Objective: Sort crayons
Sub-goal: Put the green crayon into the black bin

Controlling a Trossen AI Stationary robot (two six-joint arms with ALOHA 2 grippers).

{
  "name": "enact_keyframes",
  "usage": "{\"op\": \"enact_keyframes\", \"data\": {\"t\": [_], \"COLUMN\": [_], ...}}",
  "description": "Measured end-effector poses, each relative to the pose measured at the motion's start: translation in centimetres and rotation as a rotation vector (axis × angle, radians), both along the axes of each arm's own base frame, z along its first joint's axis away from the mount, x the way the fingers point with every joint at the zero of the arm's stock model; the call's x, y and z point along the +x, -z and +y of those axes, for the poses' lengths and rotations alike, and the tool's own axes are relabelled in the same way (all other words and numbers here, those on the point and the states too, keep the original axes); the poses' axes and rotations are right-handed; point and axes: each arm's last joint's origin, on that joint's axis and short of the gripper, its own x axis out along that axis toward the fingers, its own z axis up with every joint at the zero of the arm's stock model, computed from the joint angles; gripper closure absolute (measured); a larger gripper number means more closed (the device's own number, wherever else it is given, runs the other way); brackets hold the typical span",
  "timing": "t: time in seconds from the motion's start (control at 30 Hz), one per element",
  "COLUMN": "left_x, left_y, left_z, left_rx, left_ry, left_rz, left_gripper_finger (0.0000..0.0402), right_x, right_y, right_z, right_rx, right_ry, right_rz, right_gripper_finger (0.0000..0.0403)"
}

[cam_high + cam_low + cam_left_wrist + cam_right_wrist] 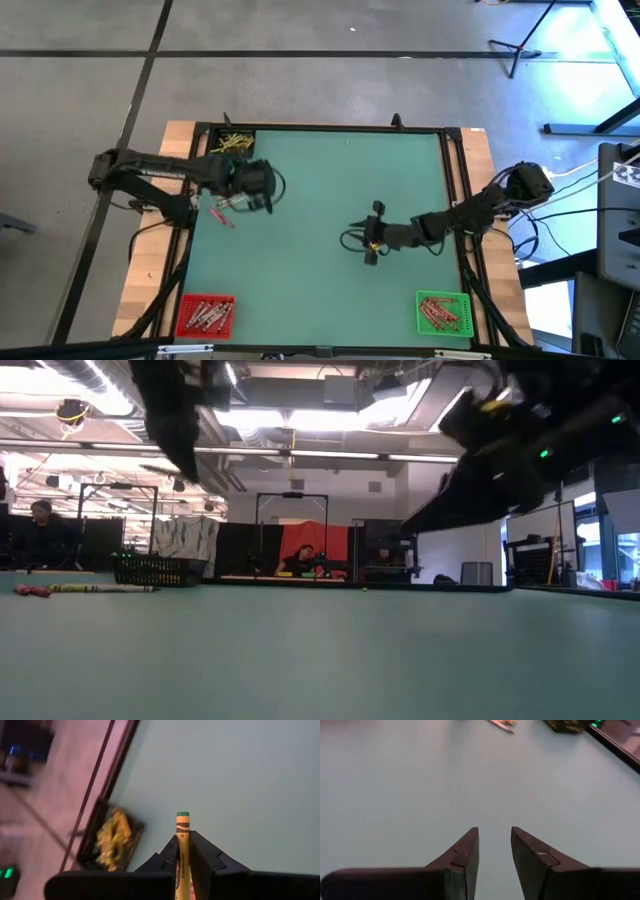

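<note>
My left gripper (262, 190) hangs over the table's far left part, shut on a yellow-wrapped crayon (183, 851) with a green tip. Just beside it, a few loose crayons (222, 210) lie flat on the green mat; the low view shows these crayons (85, 588) at the left. My right gripper (370, 235) stands open over the middle of the mat, and the right wrist view shows nothing between its fingers (468, 851). My left gripper pinches the crayon's wrapped shaft (182, 865) between its two fingers. The crayon lies along the fingers, and its green tip (183, 814) sticks out past the fingertips. It is lifted clear of the mat.
A black bin (228, 142) with yellow crayons stands at the far left corner. A red bin (205, 315) with crayons sits at the near left, a green bin (443, 312) with crayons at the near right. The mat's middle (330, 200) is bare.
</note>
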Motion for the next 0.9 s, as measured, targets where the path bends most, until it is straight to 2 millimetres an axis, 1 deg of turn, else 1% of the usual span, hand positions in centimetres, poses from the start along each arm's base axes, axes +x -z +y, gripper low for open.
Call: {"op": "enact_keyframes", "data": {"t": [0.13,0.23,0.37,0.47,0.57,0.7,0.9], "left_x": [-0.8,-1.4,-2.7,-3.8,-4.8,-5.7,-6.8], "left_y": [1.1,1.9,2.9,3.6,4.2,4.7,5.2], "left_z": [3.9,6.8,10.2,12.2,13.8,15.6,17.2], "left_rx": [-0.015,-0.038,-0.072,-0.103,-0.092,-0.023,0.048], "left_ry": [-0.114,-0.169,-0.208,-0.207,-0.195,-0.216,-0.250], "left_rz": [0.038,0.037,0.004,-0.014,-0.024,-0.060,-0.103], "left_gripper_finger": [0.0386,0.0386,0.0386,0.0386,0.0386,0.0386,0.0384], "right_x": [0.3,0.6,0.8,0.9,1.0,0.8,0.4], "right_y": [0.3,0.2,0.3,0.3,0.3,0.6,0.9], "right_z": [-2.0,-3.3,-4.7,-5.7,-6.6,-7.1,-7.2], "right_rx": [-0.048,-0.076,-0.087,-0.079,-0.061,-0.041,-0.037], "right_ry": [0.046,0.043,0.015,0.005,0.000,-0.007,-0.011], "right_rz": [0.043,0.056,0.074,0.082,0.085,0.081,0.088], "right_gripper_finger": [0.0292,0.0292,0.0292,0.0292,0.0292,0.0292,0.0292]}}
